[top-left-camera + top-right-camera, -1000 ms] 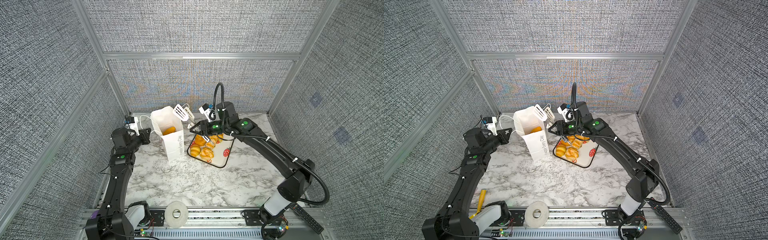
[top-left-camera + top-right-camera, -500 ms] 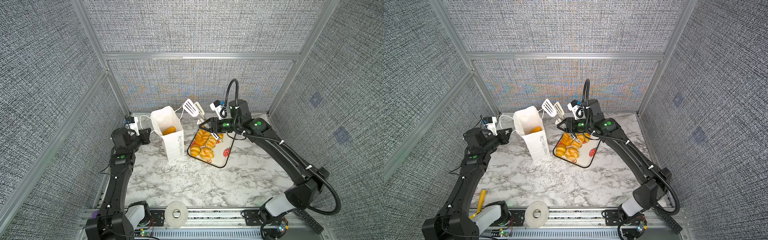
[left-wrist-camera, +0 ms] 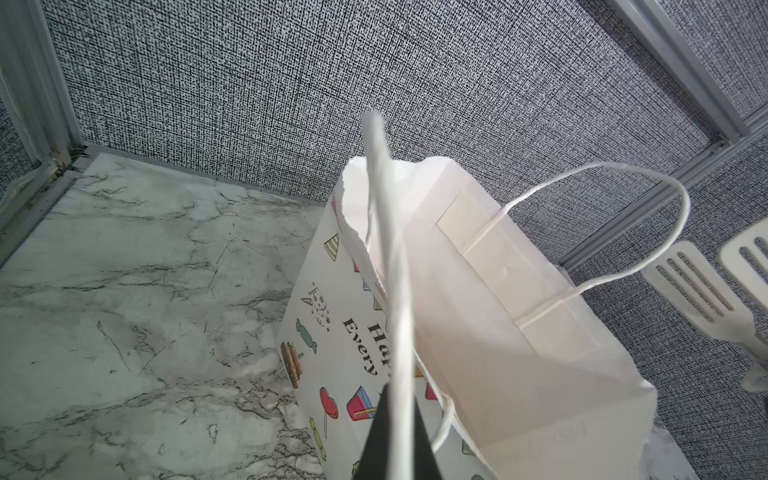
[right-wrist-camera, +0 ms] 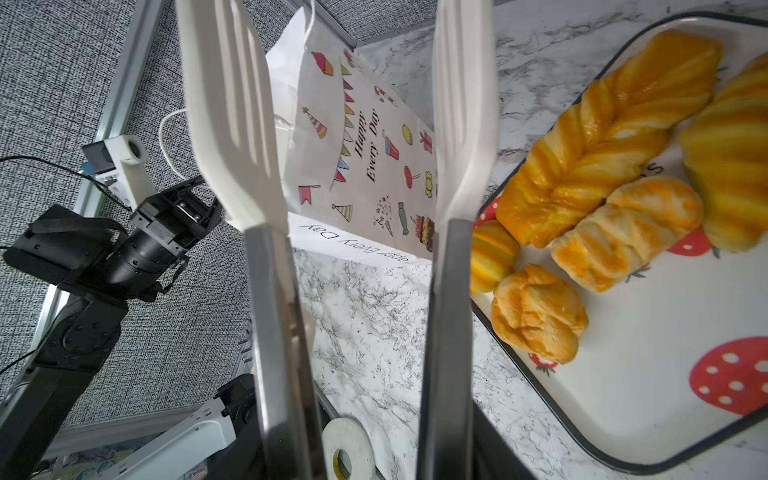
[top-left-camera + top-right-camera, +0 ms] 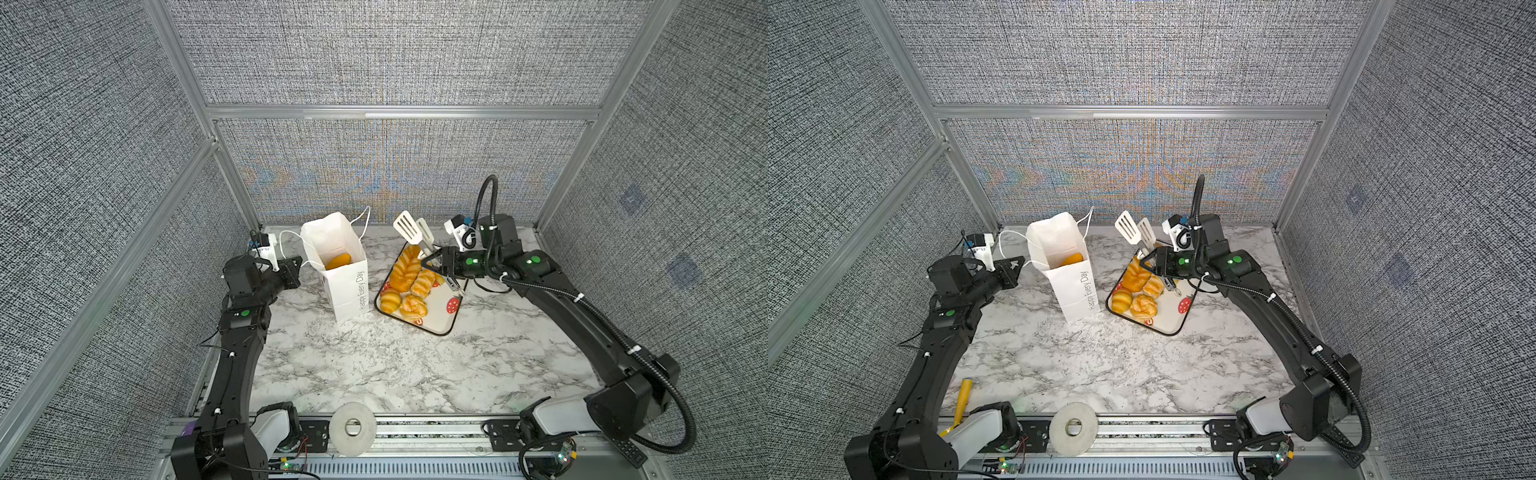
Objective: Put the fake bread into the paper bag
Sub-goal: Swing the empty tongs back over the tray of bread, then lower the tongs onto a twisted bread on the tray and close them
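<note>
In both top views the paper bag (image 5: 347, 286) stood upright and open on the marble tabletop (image 5: 374, 365), just left of the strawberry-print tray (image 5: 436, 320). One orange piece of fake bread (image 5: 338, 261) lay inside it, and neither wrist view looked deep enough into the bag to show that piece. The left gripper (image 5: 298, 266) sat at the bag's left rim. Only the left wrist view made plain that its dark fingers (image 3: 376, 453) were closed on the thin cord handle (image 3: 397, 291). The right gripper (image 5: 432, 264) hung over the tray's far end, clamped round the metal arms of the tongs (image 5: 409, 227), whose white slotted blades slanted upward. The right wrist view showed those blades spread apart with nothing between them. It also showed five pieces on the tray that the arm partly hid from above: a braided loaf (image 4: 602, 137), a pale twisted stick (image 4: 627, 232), a small ridged roll (image 4: 492, 255), a knotted bun (image 4: 536, 316) and a large ridged roll (image 4: 731, 158). A yellow handle (image 5: 962, 397) beside the left arm's base appeared in a top view only.
</note>
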`<state>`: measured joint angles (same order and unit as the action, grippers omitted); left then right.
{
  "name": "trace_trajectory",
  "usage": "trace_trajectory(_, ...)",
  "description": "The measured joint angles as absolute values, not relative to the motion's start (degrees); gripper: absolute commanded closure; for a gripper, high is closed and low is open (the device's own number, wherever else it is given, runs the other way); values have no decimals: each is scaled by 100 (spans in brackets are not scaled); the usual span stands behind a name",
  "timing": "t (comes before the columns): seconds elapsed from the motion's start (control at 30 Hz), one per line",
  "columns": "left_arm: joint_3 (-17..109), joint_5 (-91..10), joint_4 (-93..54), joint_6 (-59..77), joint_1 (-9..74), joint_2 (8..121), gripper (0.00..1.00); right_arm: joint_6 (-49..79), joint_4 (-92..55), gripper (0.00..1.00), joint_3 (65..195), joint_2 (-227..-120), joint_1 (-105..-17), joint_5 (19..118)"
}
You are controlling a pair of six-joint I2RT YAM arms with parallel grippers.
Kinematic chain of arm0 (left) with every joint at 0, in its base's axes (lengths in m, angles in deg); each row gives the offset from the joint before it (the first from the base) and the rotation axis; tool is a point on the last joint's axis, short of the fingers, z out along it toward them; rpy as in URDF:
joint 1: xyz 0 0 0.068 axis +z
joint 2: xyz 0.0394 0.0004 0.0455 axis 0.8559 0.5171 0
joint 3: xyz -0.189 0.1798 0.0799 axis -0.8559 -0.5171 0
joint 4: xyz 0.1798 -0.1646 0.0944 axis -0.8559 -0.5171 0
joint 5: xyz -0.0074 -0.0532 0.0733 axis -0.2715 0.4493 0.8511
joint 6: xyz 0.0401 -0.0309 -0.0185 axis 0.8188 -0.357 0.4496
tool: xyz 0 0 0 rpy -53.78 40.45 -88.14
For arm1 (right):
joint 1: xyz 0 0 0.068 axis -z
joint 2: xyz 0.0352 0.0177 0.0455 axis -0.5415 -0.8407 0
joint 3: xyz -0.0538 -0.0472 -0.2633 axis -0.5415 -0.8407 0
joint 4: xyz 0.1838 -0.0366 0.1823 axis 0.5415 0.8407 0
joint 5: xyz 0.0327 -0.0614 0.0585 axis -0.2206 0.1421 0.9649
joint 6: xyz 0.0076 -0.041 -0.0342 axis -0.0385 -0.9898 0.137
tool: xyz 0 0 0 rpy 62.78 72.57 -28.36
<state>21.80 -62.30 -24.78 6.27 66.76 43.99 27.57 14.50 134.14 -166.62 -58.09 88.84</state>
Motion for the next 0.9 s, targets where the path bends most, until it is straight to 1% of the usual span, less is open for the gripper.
trace_trajectory(0.43, 2180, -6232, -2478, 627, 6676, 4399, 100, 3172, 1304, 49, 12420, -16461, -5203, 8862)
trace_trajectory(0.9, 2180, -6232, -2478, 629, 6676, 4399, 100, 3891, 1033, 50, 11482, -16684, -5151, 8497)
